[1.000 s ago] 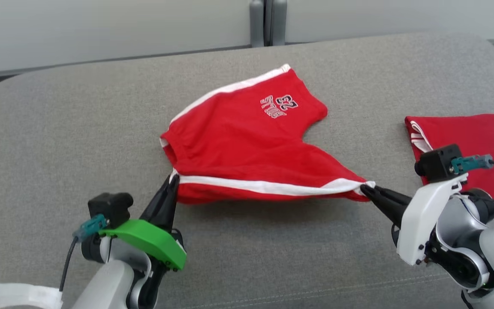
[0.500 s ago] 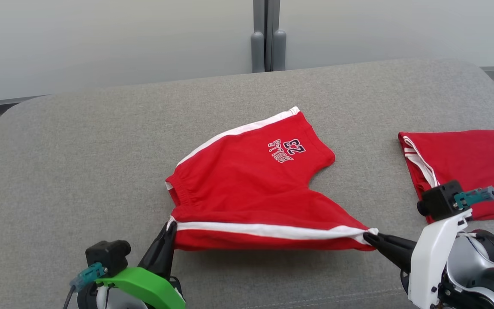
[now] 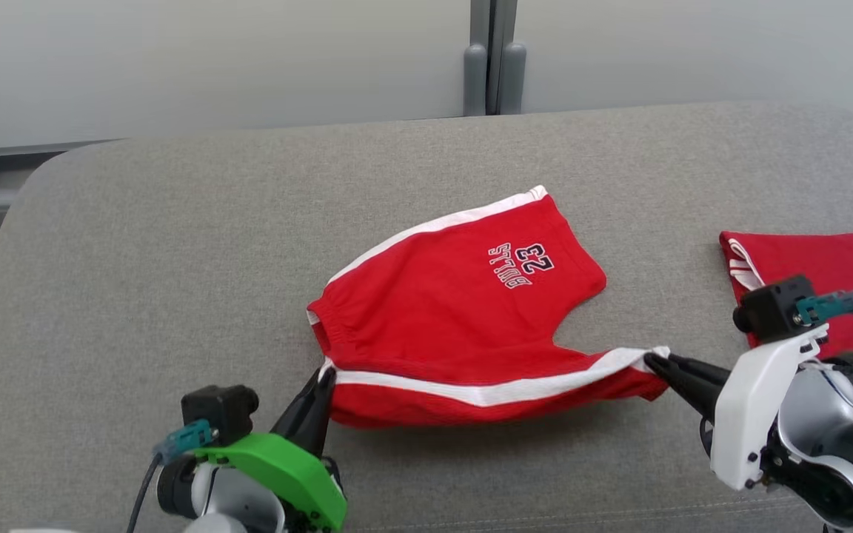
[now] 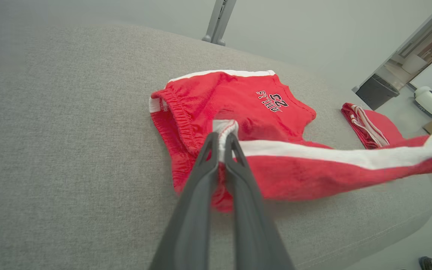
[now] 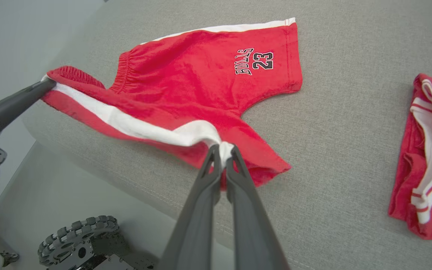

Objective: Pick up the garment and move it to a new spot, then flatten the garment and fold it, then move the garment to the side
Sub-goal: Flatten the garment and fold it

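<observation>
Garment: red jersey shorts (image 3: pixel 456 318) with white side stripes and a "BULLS 23" print lay mid-way across the grey woven upholstered pad (image 3: pixel 175 259). The far leg was flat and the near edge was lifted off the fabric, strung between both grippers.
Left gripper (image 3: pixel 325 379): long dark fingers were pressed together, pinching the white stripe's end at the waistband corner.
Right gripper (image 3: pixel 654 360): fingers were pressed together on the white stripe at the near leg's hem corner.
Stripe: ran from one pinch to the other, sagging slightly, near the pad's front edge.
Second item: folded red garment (image 3: pixel 834 289) with white trim lay on the pad to the right, apart from the shorts.
Background: pale grey wall with a grey vertical post (image 3: pixel 493 66) stood behind the pad.
Below pad: black ribbed wheel (image 5: pixel 77 236) was seen in the right wrist view.
</observation>
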Controlling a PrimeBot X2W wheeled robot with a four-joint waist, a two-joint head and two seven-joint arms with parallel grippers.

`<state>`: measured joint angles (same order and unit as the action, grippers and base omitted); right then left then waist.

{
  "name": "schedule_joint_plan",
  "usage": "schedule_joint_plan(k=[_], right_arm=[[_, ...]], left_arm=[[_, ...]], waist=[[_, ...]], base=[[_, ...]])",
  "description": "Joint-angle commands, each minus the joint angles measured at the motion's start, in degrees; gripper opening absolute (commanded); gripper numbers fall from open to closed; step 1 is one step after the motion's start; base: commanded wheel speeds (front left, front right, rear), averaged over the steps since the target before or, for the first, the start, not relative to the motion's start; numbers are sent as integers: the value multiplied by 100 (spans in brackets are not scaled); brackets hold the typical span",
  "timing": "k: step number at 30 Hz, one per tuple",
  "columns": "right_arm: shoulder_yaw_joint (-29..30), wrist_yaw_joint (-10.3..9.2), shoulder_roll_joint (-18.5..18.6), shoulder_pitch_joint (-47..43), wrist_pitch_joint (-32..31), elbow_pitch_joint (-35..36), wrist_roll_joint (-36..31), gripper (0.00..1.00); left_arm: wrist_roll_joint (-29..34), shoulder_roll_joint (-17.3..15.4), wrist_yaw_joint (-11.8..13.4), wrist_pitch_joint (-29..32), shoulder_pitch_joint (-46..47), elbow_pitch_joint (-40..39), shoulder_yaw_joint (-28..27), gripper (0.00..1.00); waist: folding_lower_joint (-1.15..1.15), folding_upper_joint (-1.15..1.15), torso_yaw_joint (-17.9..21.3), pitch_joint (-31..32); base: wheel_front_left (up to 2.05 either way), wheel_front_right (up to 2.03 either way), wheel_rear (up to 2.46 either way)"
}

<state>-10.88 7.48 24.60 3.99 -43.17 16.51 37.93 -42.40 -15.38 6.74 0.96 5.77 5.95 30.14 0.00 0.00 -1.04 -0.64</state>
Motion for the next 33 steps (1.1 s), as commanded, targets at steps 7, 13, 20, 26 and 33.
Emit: schedule_joint_plan(k=[7,13,20,26,33], right_arm=[[-221,1,92,959,467,-544,-180,0],[-307,1,110,1839,676,-1090,-191,0],[-392,1,137,2705,1052,-1838,-299,0],[-419,0,36,3193,1444,-2514,-361,0],[-490,0,-95,3711,1895,-3164,-432,0]], left_arm=[[209,316,179,199,824,225,134,0],[275,651,426,347,1539,551,94,0],[226,941,645,415,2260,1015,-8,0],[142,1082,684,378,2637,1423,9,0],[64,1169,679,265,3014,1789,-14,0]], waist=[[0,0,-301,-524],[0,0,-447,-1002],[0,0,-601,-1485],[0,0,-677,-1658],[0,0,-684,-1817]], base=[[0,0,0],[0,0,0],[0,0,0],[0,0,0],[0,0,0]])
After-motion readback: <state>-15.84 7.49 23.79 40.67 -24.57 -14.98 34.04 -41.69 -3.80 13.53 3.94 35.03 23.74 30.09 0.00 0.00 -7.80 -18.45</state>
